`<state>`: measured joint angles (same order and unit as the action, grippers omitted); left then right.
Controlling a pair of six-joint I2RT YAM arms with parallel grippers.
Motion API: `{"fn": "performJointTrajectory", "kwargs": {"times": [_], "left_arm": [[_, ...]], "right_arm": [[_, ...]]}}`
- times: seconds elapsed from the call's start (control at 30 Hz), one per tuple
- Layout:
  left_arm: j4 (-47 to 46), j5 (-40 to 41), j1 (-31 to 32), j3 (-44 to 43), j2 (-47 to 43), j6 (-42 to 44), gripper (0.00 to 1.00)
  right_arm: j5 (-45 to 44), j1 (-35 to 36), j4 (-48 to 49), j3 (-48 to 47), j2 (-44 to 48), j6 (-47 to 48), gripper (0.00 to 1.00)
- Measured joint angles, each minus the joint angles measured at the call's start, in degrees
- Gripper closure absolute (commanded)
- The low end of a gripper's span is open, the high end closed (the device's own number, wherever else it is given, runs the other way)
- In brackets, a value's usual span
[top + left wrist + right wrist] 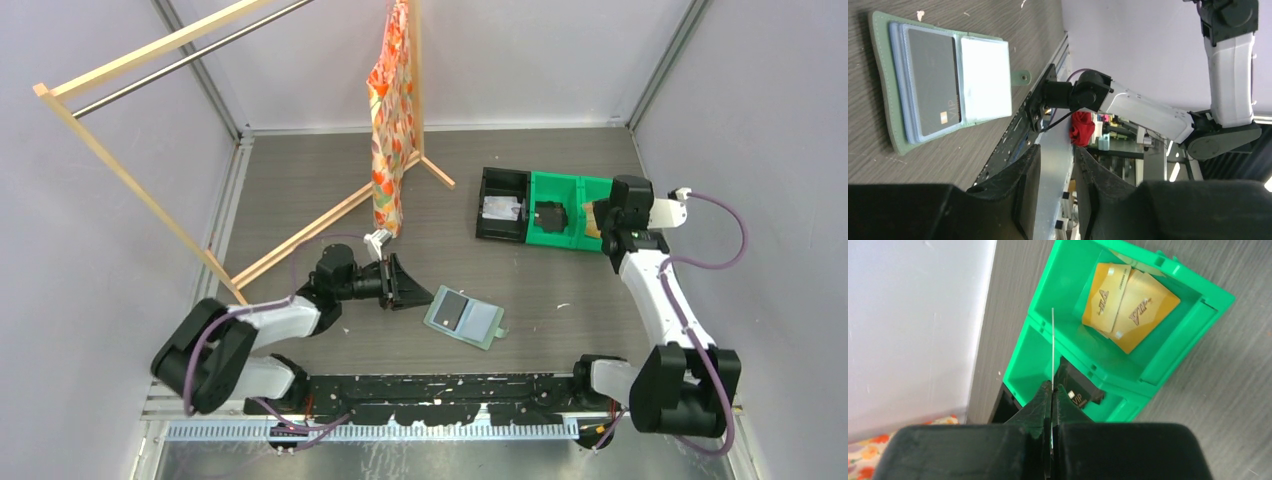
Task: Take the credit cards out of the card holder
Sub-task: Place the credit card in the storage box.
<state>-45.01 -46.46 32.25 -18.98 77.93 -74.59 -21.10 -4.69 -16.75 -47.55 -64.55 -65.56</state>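
Note:
The sage-green card holder (463, 318) lies open and flat on the table. In the left wrist view the card holder (885, 100) shows a dark credit card (933, 80) marked VIP in its blue-grey pocket, beside a pale flap. My left gripper (413, 289) hovers just left of it, and the left gripper (1058, 152) stands open with nothing between its fingers. My right gripper (1053, 388) is shut on a thin credit card (1052, 340) seen edge-on above the green bin (1048, 360). Two gold cards (1128, 305) lie in one compartment and a black card (1079, 397) in another.
A black bin (503, 205) with something pale inside adjoins the green bin (560, 212) at the back right. A wooden clothes rack (150, 200) with a patterned orange cloth (390, 130) stands at the back left. Grey walls enclose three sides.

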Motion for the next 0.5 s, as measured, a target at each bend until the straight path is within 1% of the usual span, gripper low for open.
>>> {"fn": "performJointTrajectory", "kwargs": {"times": [0.13, 0.2, 0.37, 0.5], "left_arm": [[16.6, 2.2, 0.0, -3.2, -9.4, 7.4, 0.67], [23.1, 3.4, 0.0, -4.8, -13.1, 10.1, 0.66], [33.0, 5.7, 0.0, -5.7, -18.6, 13.7, 0.67], [39.5, 7.4, 0.0, -5.7, -21.8, 15.1, 0.67]], "right_arm": [[0.0, -1.5, 4.5, -0.8, -5.0, -2.0, 0.99], [0.0, -2.1, 7.7, -0.9, -8.7, -3.1, 0.99], [-0.3, -2.8, 13.1, -1.6, -18.2, -5.3, 0.99], [-0.3, -3.0, 17.8, -1.6, -21.3, -7.1, 0.99]]}}
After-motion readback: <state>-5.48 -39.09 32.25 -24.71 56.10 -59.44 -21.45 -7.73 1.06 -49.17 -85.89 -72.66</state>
